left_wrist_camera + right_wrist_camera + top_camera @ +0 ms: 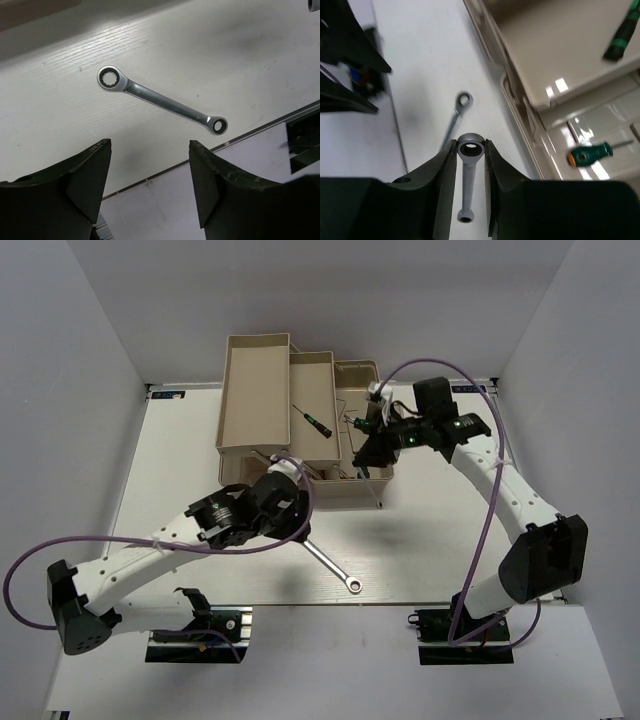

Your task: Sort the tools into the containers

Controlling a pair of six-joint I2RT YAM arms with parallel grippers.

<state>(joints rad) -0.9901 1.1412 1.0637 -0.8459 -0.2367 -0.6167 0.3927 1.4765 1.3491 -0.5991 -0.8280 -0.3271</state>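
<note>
**A:** Entry one: long wrench (162, 100). Position?

**B:** Flat on the table, just ahead of the left gripper (149, 150), not touching it. Jaws spread wide, holding nothing.

**A:** Axis?

**B:** Slantwise, nearly along the line from finger to finger. The large ring is ahead of one fingertip, the small ring ahead of the other. Judgement: the wrist must turn to close across the shank.

**A:** Entry two: right gripper (470, 145)?

**B:** Clamped on the short wrench (466, 185), ring at its fingertips, with a beige tray (560, 45) to one side. The left arm is nearer the long wrench.
</note>
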